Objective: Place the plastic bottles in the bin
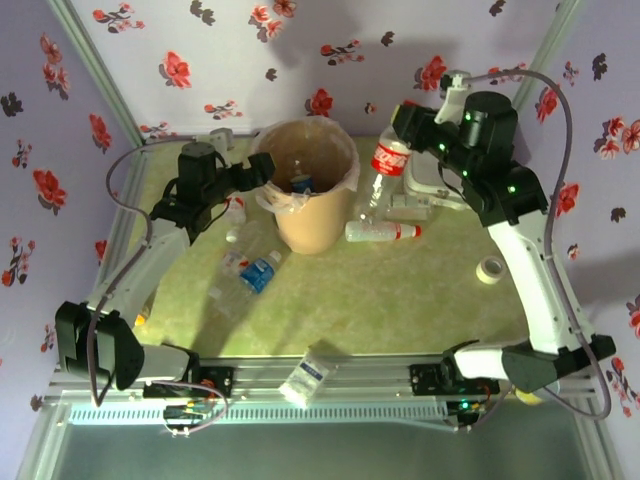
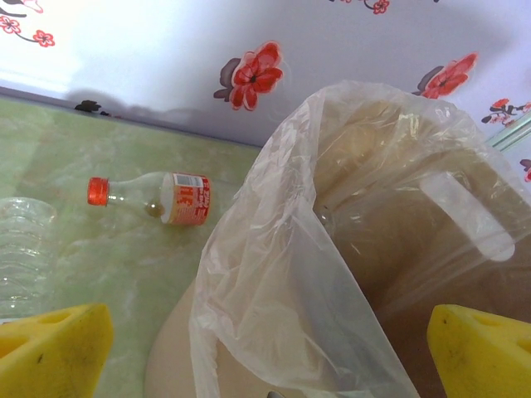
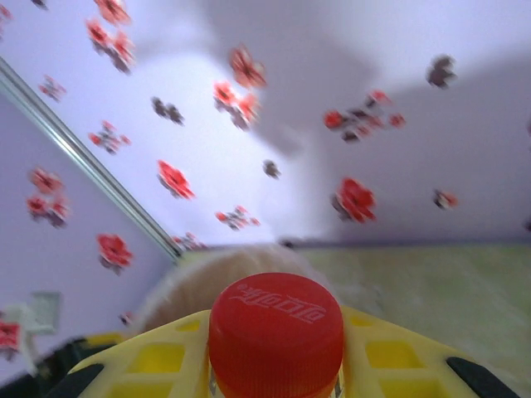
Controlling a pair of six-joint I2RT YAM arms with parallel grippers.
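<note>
The bin (image 1: 305,190), a tan bucket lined with a clear bag, stands mid-table with a blue-labelled bottle (image 1: 300,183) inside. My right gripper (image 1: 403,135) is shut on a red-labelled plastic bottle (image 1: 386,160), held in the air just right of the bin. From the right wrist, its red cap (image 3: 275,332) sits between the yellow fingers (image 3: 158,356), with the bin (image 3: 207,282) blurred behind. My left gripper (image 1: 262,172) hangs open at the bin's left rim, its yellow pads (image 2: 50,352) wide apart around the bag (image 2: 282,274). More bottles lie on the table: red-capped (image 1: 380,231), blue-labelled (image 1: 258,272).
A clear bottle (image 1: 245,240) lies left of the bin, and a small red-capped one (image 2: 158,197) rests beyond it. A small white pack (image 1: 305,375) sits at the table's front edge. A tape roll (image 1: 490,268) lies at the right. A white box (image 1: 430,195) is behind the right arm.
</note>
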